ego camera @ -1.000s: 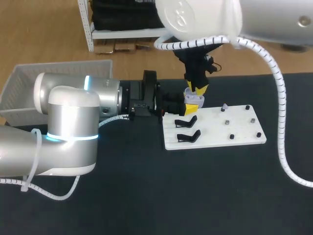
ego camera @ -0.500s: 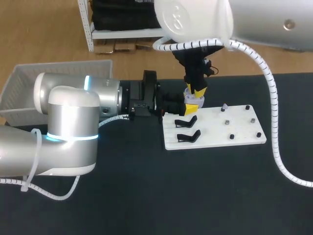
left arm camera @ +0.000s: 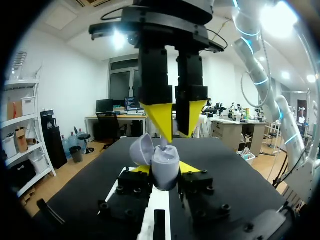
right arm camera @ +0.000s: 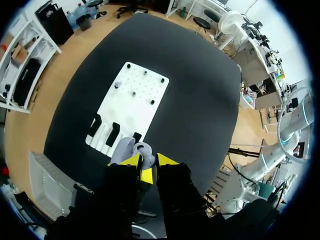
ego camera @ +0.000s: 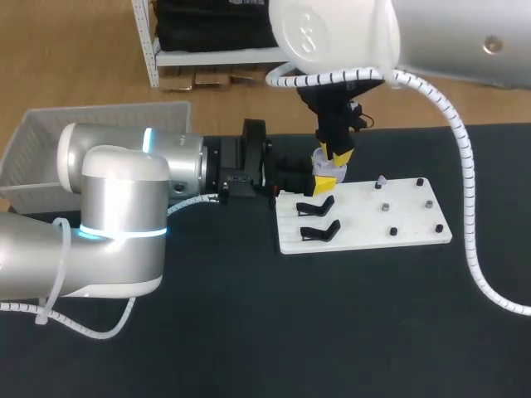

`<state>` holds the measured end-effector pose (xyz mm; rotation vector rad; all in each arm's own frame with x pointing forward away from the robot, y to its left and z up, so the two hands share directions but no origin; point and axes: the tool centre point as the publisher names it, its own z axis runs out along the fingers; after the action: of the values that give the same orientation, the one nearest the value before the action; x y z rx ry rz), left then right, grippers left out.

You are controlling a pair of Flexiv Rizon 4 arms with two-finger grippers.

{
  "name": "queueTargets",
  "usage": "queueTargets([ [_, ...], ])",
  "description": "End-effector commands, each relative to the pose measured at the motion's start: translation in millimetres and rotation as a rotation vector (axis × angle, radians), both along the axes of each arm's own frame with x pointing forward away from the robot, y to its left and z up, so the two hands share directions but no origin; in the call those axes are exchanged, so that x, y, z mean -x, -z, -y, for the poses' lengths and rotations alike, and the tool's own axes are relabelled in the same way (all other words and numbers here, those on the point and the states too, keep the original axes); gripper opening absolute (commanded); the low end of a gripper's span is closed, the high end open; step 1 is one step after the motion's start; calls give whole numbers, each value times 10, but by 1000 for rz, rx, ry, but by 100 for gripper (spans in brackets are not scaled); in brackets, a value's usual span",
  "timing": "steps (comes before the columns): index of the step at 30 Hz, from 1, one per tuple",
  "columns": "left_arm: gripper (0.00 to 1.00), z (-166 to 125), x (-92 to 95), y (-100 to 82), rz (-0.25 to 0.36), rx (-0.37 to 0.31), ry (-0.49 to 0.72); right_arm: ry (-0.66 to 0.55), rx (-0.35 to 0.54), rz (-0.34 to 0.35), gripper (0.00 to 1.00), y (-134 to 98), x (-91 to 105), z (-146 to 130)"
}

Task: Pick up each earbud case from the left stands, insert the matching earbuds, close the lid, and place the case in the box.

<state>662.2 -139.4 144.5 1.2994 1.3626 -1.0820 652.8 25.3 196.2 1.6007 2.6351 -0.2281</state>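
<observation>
My left gripper (left arm camera: 165,169) is shut on a lavender earbud case (left arm camera: 166,161) with its lid (left arm camera: 140,149) swung open, and holds it just above the white board's (ego camera: 365,222) far left corner. My right gripper (left arm camera: 173,131) points straight down onto the open case. Its fingers stand close together, shut on a small lavender earbud (left arm camera: 161,144) at the case's mouth. In the right wrist view the case (right arm camera: 131,150) lies right under the gripper (right arm camera: 148,168). Another lavender earbud (ego camera: 380,180) stands on the board.
Three empty black stands (ego camera: 319,205) (ego camera: 320,230) sit on the board's left part, and several small dark pegs (ego camera: 393,231) dot its right part. A white basket (ego camera: 50,149) stands at the table's far left. Black table top surrounds the board.
My right arm has shifted slightly to the right, its gripper staying just above the open case. The left arm and the case have not moved.
</observation>
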Motion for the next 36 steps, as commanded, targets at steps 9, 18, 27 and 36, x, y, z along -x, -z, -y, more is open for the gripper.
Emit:
queueTargets([
  [9, 0, 0, 4, 14, 4, 7, -4, 6, -7, -5, 0, 44, 12, 22],
  [18, 0, 0, 4, 14, 4, 7, -4, 12, -7, -7, 0, 80, -21, 39],
  [27, 0, 0, 4, 14, 4, 7, -4, 8, -11, -15, 0, 109, -54, 35],
  [36, 0, 0, 4, 14, 4, 7, -4, 5, -20, -27, 0, 139, -46, 27],
])
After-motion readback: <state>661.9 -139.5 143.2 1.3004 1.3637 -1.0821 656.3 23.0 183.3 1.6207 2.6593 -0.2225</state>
